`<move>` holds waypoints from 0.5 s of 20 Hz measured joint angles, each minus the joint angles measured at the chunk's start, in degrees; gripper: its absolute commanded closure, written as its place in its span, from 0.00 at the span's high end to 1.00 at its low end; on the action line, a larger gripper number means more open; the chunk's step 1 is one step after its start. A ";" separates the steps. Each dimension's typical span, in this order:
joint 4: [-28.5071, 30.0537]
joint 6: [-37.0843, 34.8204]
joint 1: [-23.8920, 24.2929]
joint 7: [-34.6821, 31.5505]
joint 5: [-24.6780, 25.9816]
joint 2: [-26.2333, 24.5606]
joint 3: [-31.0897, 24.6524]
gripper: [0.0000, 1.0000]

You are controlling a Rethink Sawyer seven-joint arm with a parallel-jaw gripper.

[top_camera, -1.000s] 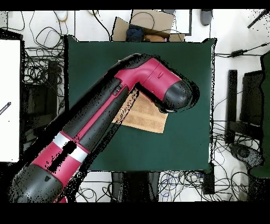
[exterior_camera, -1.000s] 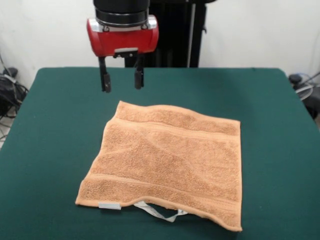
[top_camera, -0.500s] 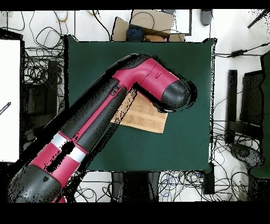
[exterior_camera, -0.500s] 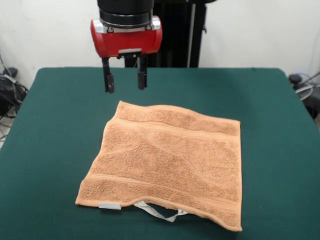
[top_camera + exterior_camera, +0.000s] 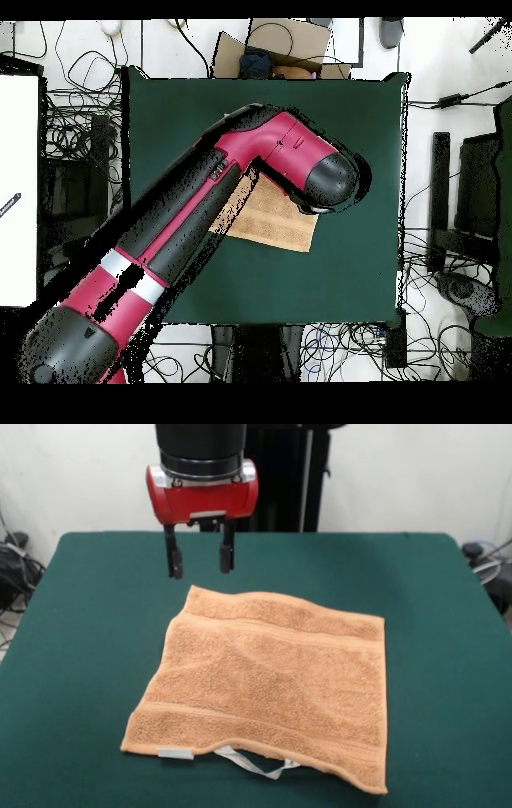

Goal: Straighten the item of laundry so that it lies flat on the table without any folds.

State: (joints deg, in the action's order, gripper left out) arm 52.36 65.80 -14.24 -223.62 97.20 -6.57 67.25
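Orange-tan terry towel (image 5: 276, 684) lies spread on the green surface (image 5: 448, 624), roughly centre, rotated a bit so its edges run skew to the surface edges. Mostly flat but not fully: a soft diagonal crease runs across the upper-left part, far edge is slightly wavy, and the near edge is buckled w/ a small lifted bit around the middle. Woven border bands visible near far and near edges. Small grey-white tag (image 5: 175, 753) at the near-left corner, and a white loop/strip (image 5: 258, 763) pokes out from under the near edge, lying on the surface. Tool (image 5: 200, 558) hangs above the surface just beyond the towel's far-left corner, not touching cloth; red housing above, two dark fingers (image 5: 173, 556) pointing down, spread apart w/ a clear gap, nothing between them, so released. In overhead view the red/black arm (image 5: 190, 240) crosses diagonally from lower left and covers much of the towel (image 5: 285, 225); only the part on the base side and to the right shows, tool itself hidden under the arm head. Cables and boxes (image 5: 280, 50) around the surface on the floor.
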 measured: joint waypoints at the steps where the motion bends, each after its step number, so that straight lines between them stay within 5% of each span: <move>1: 0.00 0.00 -0.01 0.00 0.00 -0.09 0.01 1.00; 10: 0.00 0.00 -0.01 0.00 -0.04 -0.30 0.01 1.00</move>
State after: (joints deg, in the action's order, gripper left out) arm 52.36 65.80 -14.25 -223.62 97.17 -6.87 67.25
